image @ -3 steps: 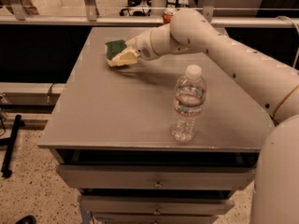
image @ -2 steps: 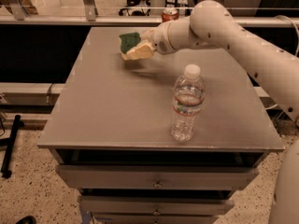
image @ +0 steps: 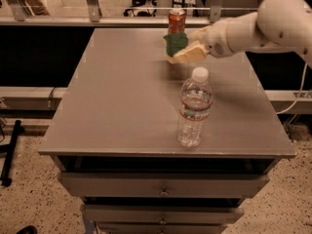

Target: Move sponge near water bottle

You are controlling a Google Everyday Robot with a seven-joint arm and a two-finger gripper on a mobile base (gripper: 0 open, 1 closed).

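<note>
The sponge (image: 175, 43), dark green on top with pale yellow foam below, is held in my gripper (image: 184, 50) above the far middle of the grey table (image: 122, 106). The gripper is shut on the sponge, and the white arm reaches in from the right. The water bottle (image: 194, 108), clear with a white cap and a red-banded label, stands upright near the table's front, right of centre. The sponge hangs behind and a little left of the bottle's cap, apart from it.
An orange-red soda can (image: 176, 19) stands at the table's far edge, just behind the sponge. Drawers (image: 163, 189) sit under the tabletop. A metal rail (image: 97, 9) runs behind the table. A cable (image: 292, 99) hangs at the right.
My gripper has carried the sponge from the far left of the table rightward, to the far middle behind the bottle. The bottle has not moved.
</note>
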